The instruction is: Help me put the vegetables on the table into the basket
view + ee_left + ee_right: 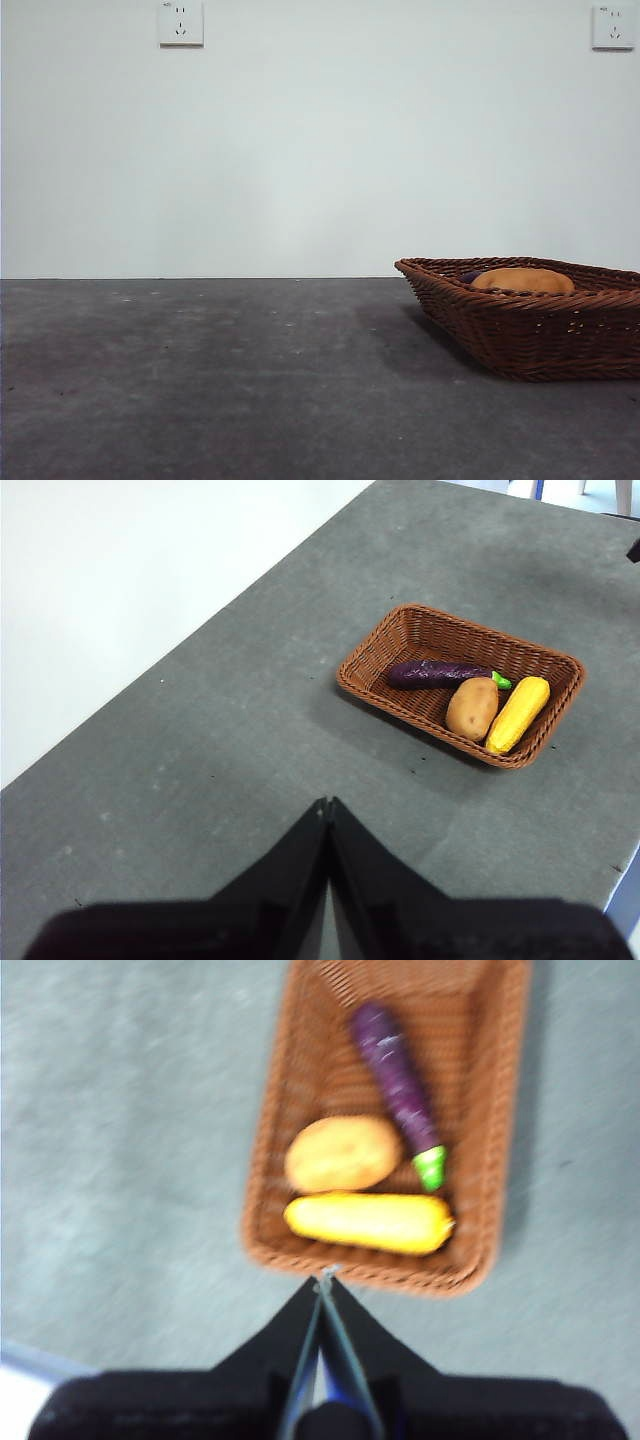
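Vegetables lie inside the basket [500, 1120], below the right gripper [325, 1282], jaws pressed together and empty. Potato [342, 1153] and yellow vegetable [368, 1222] look smooth, light, probably rigid; eggplant [395, 1078] suits a mid-body pinch. Left gripper [327, 805], likewise pressed together, waits well apart.

Dark grey, faintly speckled table [240, 730] — a flat matte surface meeting a white wall at its far edge. One item rests directly on it: a brown woven basket [400, 640], rectangular with flared sides and braided rim — seen at the right of the front view, near one table edge.
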Robot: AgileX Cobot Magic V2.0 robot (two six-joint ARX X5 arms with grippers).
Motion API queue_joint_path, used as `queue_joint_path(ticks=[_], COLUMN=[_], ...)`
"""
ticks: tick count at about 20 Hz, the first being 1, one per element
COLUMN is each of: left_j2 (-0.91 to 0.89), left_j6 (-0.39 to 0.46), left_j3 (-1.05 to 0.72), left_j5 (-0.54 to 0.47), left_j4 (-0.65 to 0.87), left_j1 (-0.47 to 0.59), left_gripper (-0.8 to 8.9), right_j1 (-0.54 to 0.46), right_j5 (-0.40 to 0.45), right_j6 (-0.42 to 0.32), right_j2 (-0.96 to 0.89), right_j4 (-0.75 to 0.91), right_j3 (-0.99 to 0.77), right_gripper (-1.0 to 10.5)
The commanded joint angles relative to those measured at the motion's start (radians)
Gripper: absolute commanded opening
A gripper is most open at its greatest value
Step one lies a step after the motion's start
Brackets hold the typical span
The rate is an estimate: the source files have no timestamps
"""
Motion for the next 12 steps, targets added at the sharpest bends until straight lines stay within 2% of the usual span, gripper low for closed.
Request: queue_joint_path(ticks=[1, 4, 8, 10, 12], left_j2=[0.000, 0.000, -0.048, -0.105, -0.171], left_j6=[-0.010, -0.016, -0.087, -0.068, -0.011], left_j3=[-0.003, -0.003, -0.003, -0.003, -0.003], left_j5=[0.000, -0.007, -0.019, -0.058, -0.130], left_j4=[0.004, 0.004, 0.014, 0.045, 0.065], left_j1=[0.003, 0.003, 0.003, 0.003, 0.028], left_gripper=[-0.04, -0.04, -0.04, -0.04, -0.04], right_j1=[0.000, -0.001, -0.001, -0.001, -0.001], right_j5=[0.022, 0.031, 0.064, 0.071, 0.080], right_j6=[0.003, 0.003, 0.003, 0.003, 0.003], right_j2=[0.004, 0.004, 0.004, 0.004, 0.004], right_j4=[0.030, 0.075, 0.112, 0.118, 0.126], right_j3=[-0.002, -0.002, -0.002, -0.002, -0.002], right_gripper=[0.0, 0.0, 0.0, 0.0, 0.0])
